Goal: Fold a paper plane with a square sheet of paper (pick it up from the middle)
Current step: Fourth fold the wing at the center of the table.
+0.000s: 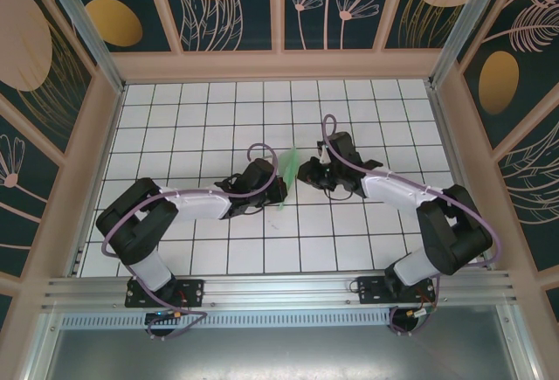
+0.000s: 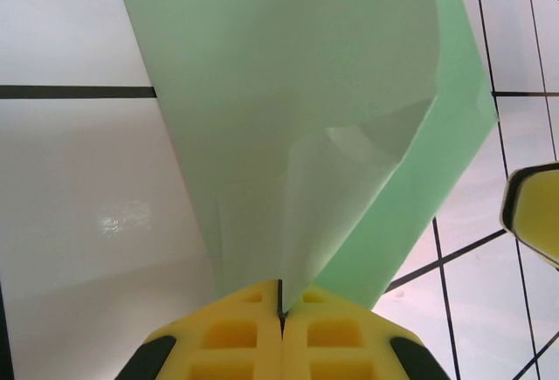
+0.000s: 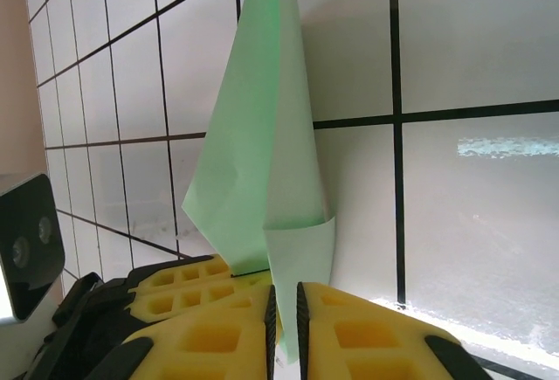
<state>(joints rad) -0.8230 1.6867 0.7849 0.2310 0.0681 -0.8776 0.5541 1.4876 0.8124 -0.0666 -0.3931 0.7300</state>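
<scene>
White gridded table (image 1: 218,109), boxed on three sides by leaf-patterned walls (image 1: 227,4). Folded green paper (image 1: 289,169) stands raised near the table's centre, its point towards 12 o'clock. Left gripper (image 2: 281,297), at the paper's 7 o'clock, has its fingers closed tight on the lower edge. Right gripper (image 3: 286,293), at its 3 o'clock, is closing on a loose flap. The two grippers are near each other, not touching.

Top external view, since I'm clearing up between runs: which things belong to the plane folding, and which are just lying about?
In the job: partly folded green paper, left hand pinching it, right hand closing on it.
Just there: grid-tiled table, patterned walls, aluminium rail.
</scene>
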